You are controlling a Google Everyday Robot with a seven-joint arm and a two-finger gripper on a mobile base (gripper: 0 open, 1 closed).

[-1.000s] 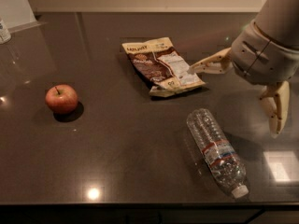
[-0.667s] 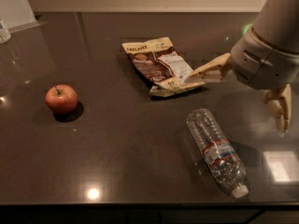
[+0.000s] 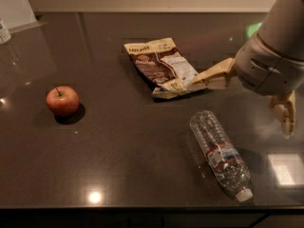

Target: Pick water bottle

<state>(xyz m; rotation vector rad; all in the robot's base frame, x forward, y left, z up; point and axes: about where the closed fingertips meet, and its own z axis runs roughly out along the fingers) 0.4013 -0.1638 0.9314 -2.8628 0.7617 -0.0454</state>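
The water bottle [image 3: 220, 154] is clear ribbed plastic with a red, white and blue label band. It lies on its side on the dark table [image 3: 133, 165] at the front right, white cap toward the front edge. My gripper [image 3: 241, 107] hangs above and just behind the bottle, open wide and empty. One tan finger [image 3: 214, 76] reaches left over the edge of the snack bag, and the other finger [image 3: 285, 114] points down to the right of the bottle. It is not touching the bottle.
A brown and white snack bag [image 3: 160, 64] lies behind the bottle at the table's middle. A red apple [image 3: 62, 100] sits at the left. A small white container with a blue label [image 3: 4, 31] stands at the far left edge. The table's front edge runs just below the bottle cap.
The gripper has shifted slightly right and toward the front, closer over the bottle. Its fingers stay spread. The bottle, apple and bag have not moved.
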